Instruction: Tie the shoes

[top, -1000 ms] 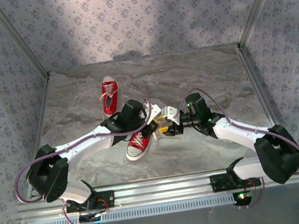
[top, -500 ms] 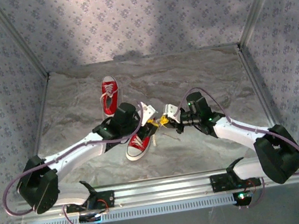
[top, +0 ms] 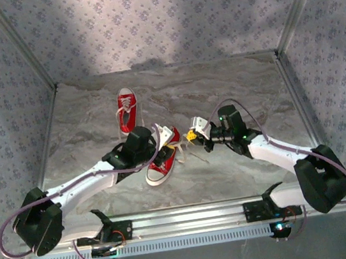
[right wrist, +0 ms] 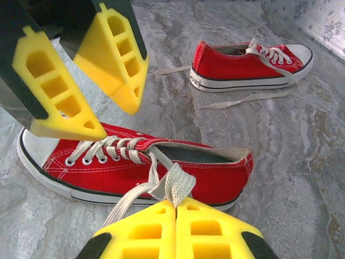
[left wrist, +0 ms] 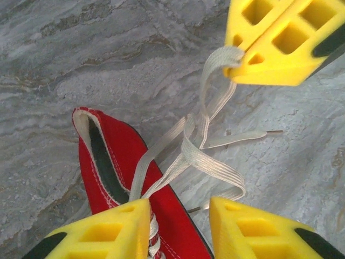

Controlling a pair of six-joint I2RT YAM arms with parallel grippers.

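R gripper [right wrist: 176, 204]: clamped on lace [right wrist: 175, 183] of near shoe [right wrist: 210, 181]
L gripper [left wrist: 179, 208]: jaws apart, over same shoe
Far shoe [right wrist: 237, 67]: twd table [top: 231, 82] back edge

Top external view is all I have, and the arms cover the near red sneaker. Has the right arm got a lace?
Observer: Yes. In the right wrist view the right jaws are shut on a flat white lace coming off the near red canvas sneaker.
Operator: Left jaws?
Observer: Open. The left arm's yellow fingers stand apart with nothing clamped between them.
Operator: Far shoe tied?
Observer: No. The far red canvas sneaker is untied; a loose white lace end lies flat on the grey marbled tabletop beside it.
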